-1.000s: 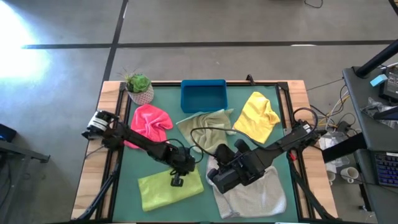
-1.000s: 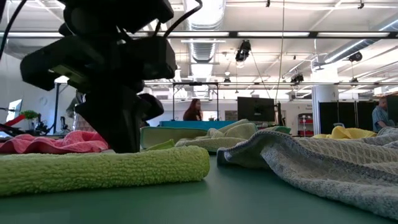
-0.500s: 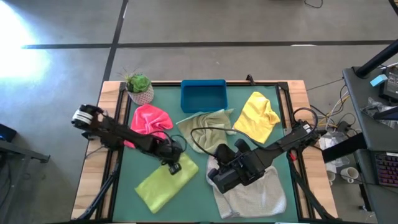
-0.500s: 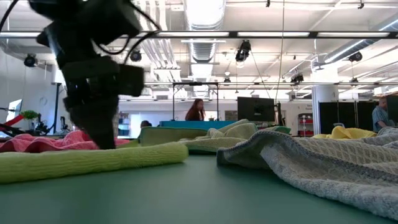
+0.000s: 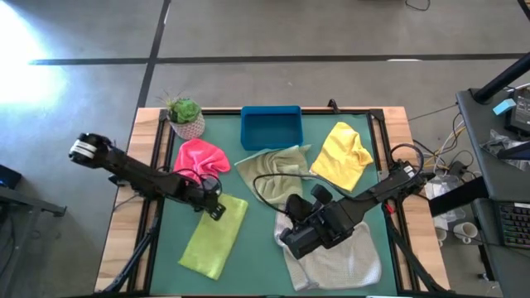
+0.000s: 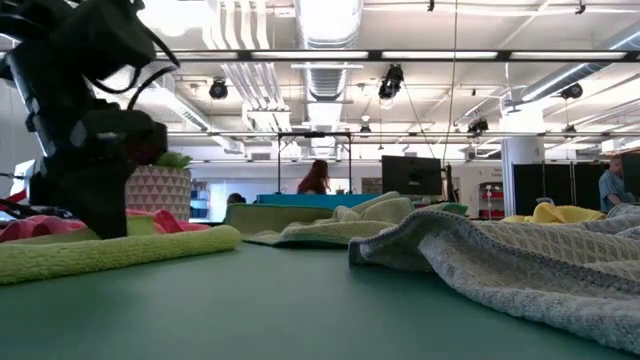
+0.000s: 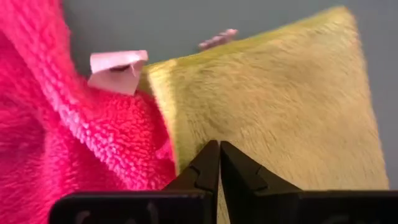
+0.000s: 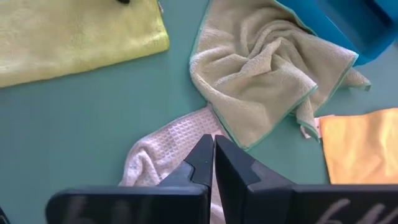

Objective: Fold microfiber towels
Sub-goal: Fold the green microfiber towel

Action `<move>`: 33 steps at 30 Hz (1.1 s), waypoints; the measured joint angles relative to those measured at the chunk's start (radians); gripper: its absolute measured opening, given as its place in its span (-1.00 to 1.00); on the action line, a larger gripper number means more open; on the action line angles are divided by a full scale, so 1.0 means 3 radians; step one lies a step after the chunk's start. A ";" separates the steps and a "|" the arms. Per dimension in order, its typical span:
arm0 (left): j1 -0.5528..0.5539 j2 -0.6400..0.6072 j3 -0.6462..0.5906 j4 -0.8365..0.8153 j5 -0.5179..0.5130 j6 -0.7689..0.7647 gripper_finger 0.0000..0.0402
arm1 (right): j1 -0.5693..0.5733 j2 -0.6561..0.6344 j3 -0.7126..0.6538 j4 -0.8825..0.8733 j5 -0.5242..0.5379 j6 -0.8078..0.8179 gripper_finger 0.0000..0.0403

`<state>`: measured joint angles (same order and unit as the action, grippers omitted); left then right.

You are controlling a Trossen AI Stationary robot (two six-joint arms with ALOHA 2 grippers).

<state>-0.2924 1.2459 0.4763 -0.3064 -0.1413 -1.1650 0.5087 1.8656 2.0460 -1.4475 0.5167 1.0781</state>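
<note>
So the left claw (image 5: 217, 209) is clenched tight, fingers pressed together, sitting right at the far corner of the lime green towel (image 5: 214, 236). Can't really tell if it's got any fabric pinched or is just pressing on it. That towel is folded into a long strip lying on a diagonal on the near-left part of the tabletop (image 5: 257, 257), with its far corner touching the hot pink towel (image 5: 199, 160), which is bunched up just behind it.

The right claw (image 8: 212, 163) is clenched too, hanging over the far edge of the light grey towel (image 5: 339, 261) on the near-right, nothing visibly in it.

The olive green towel (image 5: 273, 165) is crumpled in the middle, right in front of the blue tray (image 5: 271, 127). The yellow towel (image 5: 344, 155) is loose on the far right. The potted plant (image 5: 185, 116) is in the far-left corner.
</note>
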 joint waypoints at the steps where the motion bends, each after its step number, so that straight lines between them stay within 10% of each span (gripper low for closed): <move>1: -0.0024 -0.0074 0.0029 0.0013 0.0003 0.0091 -1.00 | 0.0000 0.0001 -0.0001 0.0000 -0.0001 -0.0025 -0.96; 11: -0.0641 -0.0332 0.0195 0.0361 0.0013 0.0354 -1.00 | -0.0001 0.0001 -0.0001 -0.0040 -0.0004 -0.0194 -0.96; 33: -0.1662 0.1198 0.1111 0.0469 0.0242 0.0062 -1.00 | -0.0003 0.0000 -0.0001 -0.0041 -0.0160 -0.0548 -0.96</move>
<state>-0.7909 1.6053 0.8096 -0.1657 -0.0687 -1.1463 0.5079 1.8656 2.0457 -1.4597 0.4686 0.9135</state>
